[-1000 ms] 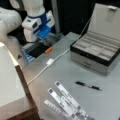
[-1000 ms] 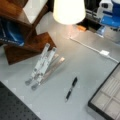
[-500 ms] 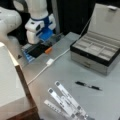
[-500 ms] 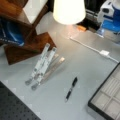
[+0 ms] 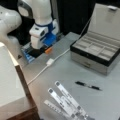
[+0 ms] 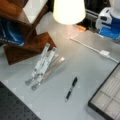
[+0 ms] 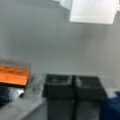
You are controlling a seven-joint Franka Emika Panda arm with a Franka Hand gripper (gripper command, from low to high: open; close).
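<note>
My gripper (image 5: 37, 52) hangs low over the back left of the grey table (image 5: 75, 72), under the white and blue wrist. In the wrist view its two black fingers (image 7: 60, 87) stand pressed together with nothing between them, so it is shut. A small orange block (image 5: 48, 50) (image 7: 13, 75) lies just beside it. A white adapter (image 5: 50, 61) (image 7: 92, 11) on a white cable (image 5: 37, 75) lies a little in front. In a front view the arm's blue and white body (image 6: 110, 22) shows at the top right, the fingers hidden.
A black pen (image 5: 88, 85) (image 6: 71, 88) lies mid-table near a bundle of silver folding strips (image 5: 66, 101) (image 6: 43, 66). An open compartment box (image 5: 100, 50) (image 6: 107, 100) stands at one side, a wooden shelf (image 5: 12, 87) (image 6: 22, 32) at the other. A lamp shade (image 6: 68, 10) hangs over the table.
</note>
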